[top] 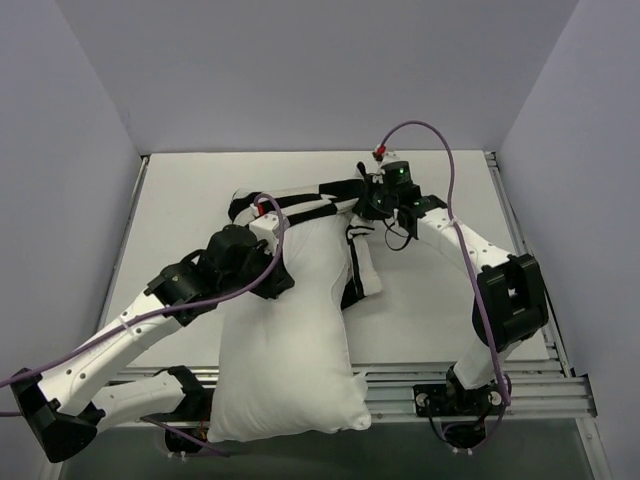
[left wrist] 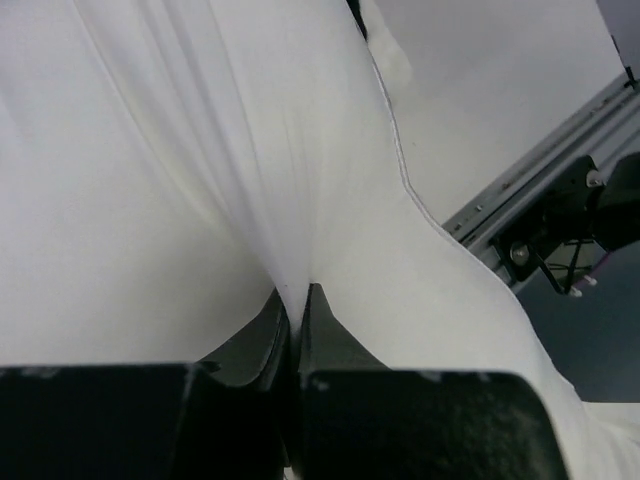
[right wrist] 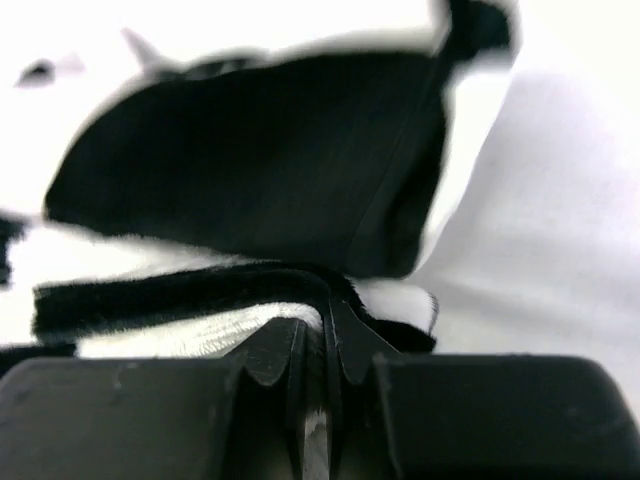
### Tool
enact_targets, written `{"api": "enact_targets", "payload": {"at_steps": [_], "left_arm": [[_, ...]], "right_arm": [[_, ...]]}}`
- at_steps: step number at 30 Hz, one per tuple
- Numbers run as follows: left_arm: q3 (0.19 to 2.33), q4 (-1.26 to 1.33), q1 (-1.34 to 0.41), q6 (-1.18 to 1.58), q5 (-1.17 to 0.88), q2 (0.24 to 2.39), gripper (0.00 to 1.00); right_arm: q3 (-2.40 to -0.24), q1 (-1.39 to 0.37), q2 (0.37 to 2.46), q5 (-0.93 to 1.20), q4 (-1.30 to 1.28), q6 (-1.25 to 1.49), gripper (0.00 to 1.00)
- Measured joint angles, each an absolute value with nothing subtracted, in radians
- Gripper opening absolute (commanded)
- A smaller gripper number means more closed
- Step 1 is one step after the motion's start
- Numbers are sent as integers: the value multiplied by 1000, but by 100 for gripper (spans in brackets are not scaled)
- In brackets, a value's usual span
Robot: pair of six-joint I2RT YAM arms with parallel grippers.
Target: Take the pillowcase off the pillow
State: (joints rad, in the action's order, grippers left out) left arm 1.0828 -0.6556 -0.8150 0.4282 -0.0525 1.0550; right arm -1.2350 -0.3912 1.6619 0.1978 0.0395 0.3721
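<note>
Status: task well under way, not finished.

- Pillow (top: 290, 350) lies lengthwise down the middle of the desk (top: 420, 310). Its near end overhangs the aluminium rails (top: 400, 385) at the desk's front edge. Most of its white body is bare.
- Pillowcase (top: 300, 210), black and white check, is bunched across the pillow's far end. One flap trails down the pillow's right side. It looks hooked over the far corners, though how much of the pillow remains inside cannot be told from above.
- Left hand (top: 283, 275): closed tight on the plain white pillow, near the middle of its width just below the bunched case. The left wrist view shows the fingers (left wrist: 275, 335) pinching a ridge of white cloth, with creases fanning up from the pinch. Judged role: anchor.
- Right hand (top: 368, 200): at the far right of the bunch. The right wrist view shows it shut on a folded black and white edge of the pillowcase (right wrist: 230, 190).

Done: case stripped off most of the pillow's length.
Left: pull the case away over the far end while the pillow is held back, until the two lie apart.
</note>
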Motion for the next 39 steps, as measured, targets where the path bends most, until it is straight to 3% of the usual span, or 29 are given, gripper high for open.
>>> {"api": "enact_targets", "payload": {"at_steps": [12,26,35,39], "left_arm": [[1003,-677,-815,405,-164,850,2],[1010,-774,-823,359,-322,744,2],[1014,-782,-831,389,-266,916,2],[1042,-780,-833,418,-231,1008,2]], "right_arm": [[-1500,-221,1832,263,-137,393,0],[-1518,-73,1877,141,-154,392,0],[-1528,-64,1839,90,-182,366,0],[-1447,-63,1732,71,-184,369,6]]}}
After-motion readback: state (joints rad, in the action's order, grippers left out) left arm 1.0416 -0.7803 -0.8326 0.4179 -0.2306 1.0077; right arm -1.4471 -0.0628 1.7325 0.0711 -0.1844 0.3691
